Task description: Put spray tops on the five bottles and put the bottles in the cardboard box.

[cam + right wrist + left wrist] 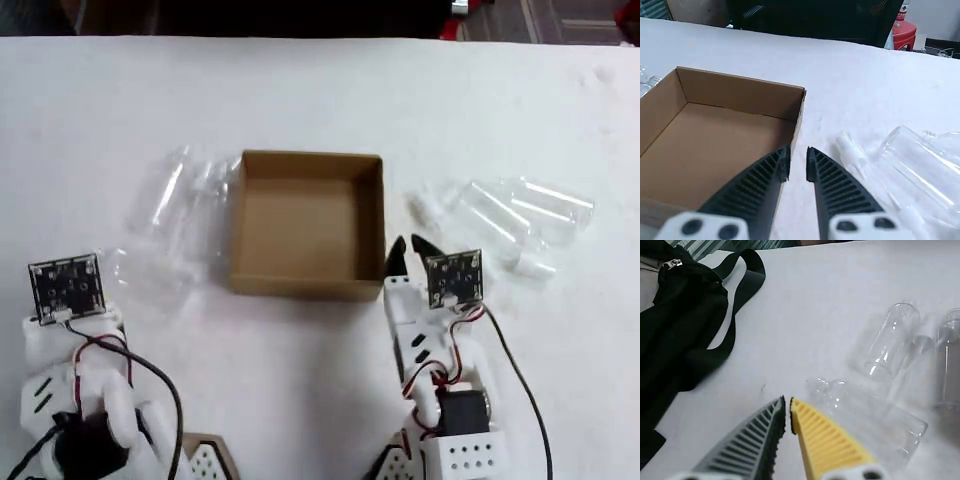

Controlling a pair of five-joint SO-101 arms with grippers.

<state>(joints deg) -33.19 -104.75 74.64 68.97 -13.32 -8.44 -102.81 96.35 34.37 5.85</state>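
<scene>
Open-topped cardboard box point(300, 283) set mid-table point(320, 100). Left of box: left-side bottles point(165, 195), clear, laid on sides and overlapped, so count cannot be told. Right of box: right-side bottles point(520, 210), clear, laid on sides, with white spray tops point(425, 205) scattered among them, one near box's right wall. At box's near right corner: right gripper point(408, 247), black fingers parted narrowly, nothing gripped. By left-side bottles: left gripper point(788, 407), grey and yellow fingers parted slightly, nothing gripped. Past left-side bottles: black bag point(680, 325), strap looped on table.
</scene>
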